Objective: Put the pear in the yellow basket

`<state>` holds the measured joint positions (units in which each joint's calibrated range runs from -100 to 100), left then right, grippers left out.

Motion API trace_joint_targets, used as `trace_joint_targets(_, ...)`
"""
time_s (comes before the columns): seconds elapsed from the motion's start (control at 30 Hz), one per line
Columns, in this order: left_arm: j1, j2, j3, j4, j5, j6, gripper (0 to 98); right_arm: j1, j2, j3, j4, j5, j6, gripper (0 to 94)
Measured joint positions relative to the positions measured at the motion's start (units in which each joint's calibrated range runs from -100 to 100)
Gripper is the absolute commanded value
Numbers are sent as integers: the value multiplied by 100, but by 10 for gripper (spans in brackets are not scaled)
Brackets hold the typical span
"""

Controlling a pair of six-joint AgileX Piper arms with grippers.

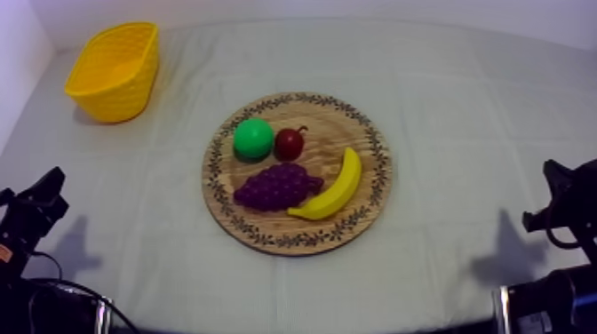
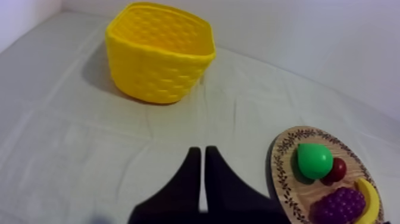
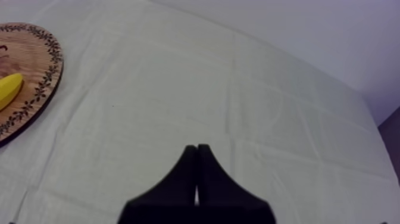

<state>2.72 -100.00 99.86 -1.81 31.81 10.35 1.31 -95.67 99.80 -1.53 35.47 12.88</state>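
My left gripper (image 2: 202,150) is pinched to a narrow wedge, its two black fingers lying flat together with nothing between them. It hangs well above the grey-white cloth (image 1: 462,107), off the left edge of the wooden board (image 1: 373,191) and well apart from it. My right gripper (image 3: 197,147) is in the same way: fingers pressed together, holding nothing, over bare cloth well off the board's right edge.

The board is round with a patterned rim, and all four toy fruits lie on it. The pear (image 1: 253,139), green and rounded, lies on the part of the board that faces the yellow basket (image 1: 111,98). Both my grippers are well apart from it. Just beside the pear, toward the board's middle, sits the small red fruit (image 1: 289,143); the two are so close that I cannot tell whether they touch. The bunch of grapes (image 1: 277,186) lies on the half of the board nearer my arms, just in front of the pear and the small red fruit. The banana (image 1: 338,186) lies along the board's right side, curving with the rim, its lower end beside the grapes.

The basket stands upright on the cloth beyond the board's far left side, well apart from the board, with its opening upward.
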Motion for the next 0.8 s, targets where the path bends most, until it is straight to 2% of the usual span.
trace_joint_targets(0.4,24,0,0,-5,0,8,0,0,0,0,0,0,3,4)
trace_joint_targets(0.5,148,0,0,-15,53,-12,0,0,0,0,0,0,3,4)
trace_joint_targets(0.8,778,0,0,-26,93,-396,0,0,0,0,0,0,3,4)
